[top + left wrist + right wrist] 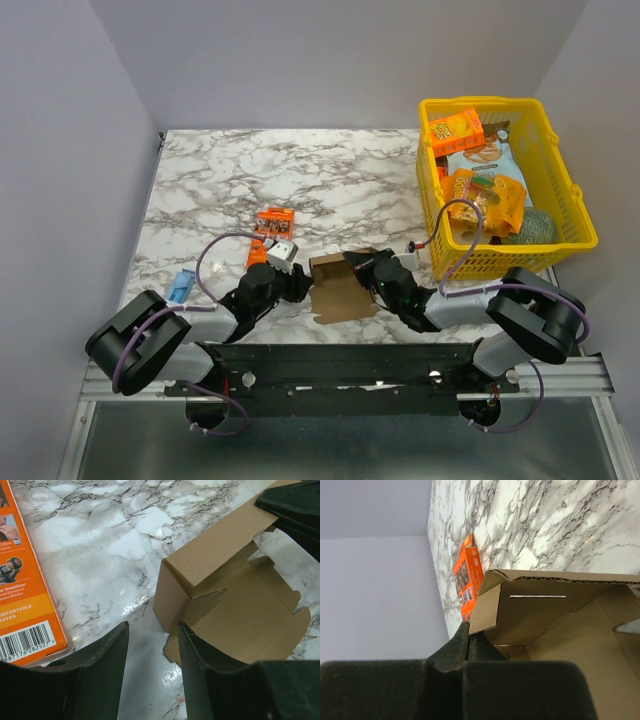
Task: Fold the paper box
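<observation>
The brown paper box lies partly folded at the near middle of the table, one side wall raised. My right gripper is shut on the box's side wall flap; the right wrist view shows the jaws pinched together on the flap's corner, with the box's open inside beyond. My left gripper is open at the box's left corner. In the left wrist view its gap shows bare table and an edge of the box, and its right finger rests against the box's near-left corner.
An orange package lies just behind the left gripper and shows in both wrist views. A yellow basket of snacks stands at the right. A small blue item lies near the left edge.
</observation>
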`<action>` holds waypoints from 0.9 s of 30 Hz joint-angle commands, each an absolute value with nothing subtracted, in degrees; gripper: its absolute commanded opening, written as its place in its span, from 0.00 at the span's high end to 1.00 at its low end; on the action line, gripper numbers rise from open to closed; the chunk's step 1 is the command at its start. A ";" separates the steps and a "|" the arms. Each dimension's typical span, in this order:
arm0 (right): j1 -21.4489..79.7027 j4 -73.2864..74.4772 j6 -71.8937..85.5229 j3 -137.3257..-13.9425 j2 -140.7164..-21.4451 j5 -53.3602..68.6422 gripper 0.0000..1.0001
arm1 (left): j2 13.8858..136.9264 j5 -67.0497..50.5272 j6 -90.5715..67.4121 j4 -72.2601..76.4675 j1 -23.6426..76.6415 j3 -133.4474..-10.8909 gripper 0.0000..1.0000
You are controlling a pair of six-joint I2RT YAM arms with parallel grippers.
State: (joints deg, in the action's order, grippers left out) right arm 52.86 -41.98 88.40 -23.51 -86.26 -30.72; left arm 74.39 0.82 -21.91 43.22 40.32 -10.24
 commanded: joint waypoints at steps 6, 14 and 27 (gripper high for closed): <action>52.21 -42.71 87.45 -23.29 -87.27 -32.96 1.00 | 76.99 1.23 -19.42 50.62 40.78 -12.48 0.48; 52.21 -43.24 87.45 -23.55 -88.07 -32.26 1.00 | 79.01 0.97 -18.81 53.70 40.87 -13.01 0.51; 52.21 -43.42 87.36 -23.47 -87.80 -32.17 1.00 | 81.83 12.99 -18.02 52.39 43.68 -14.76 0.59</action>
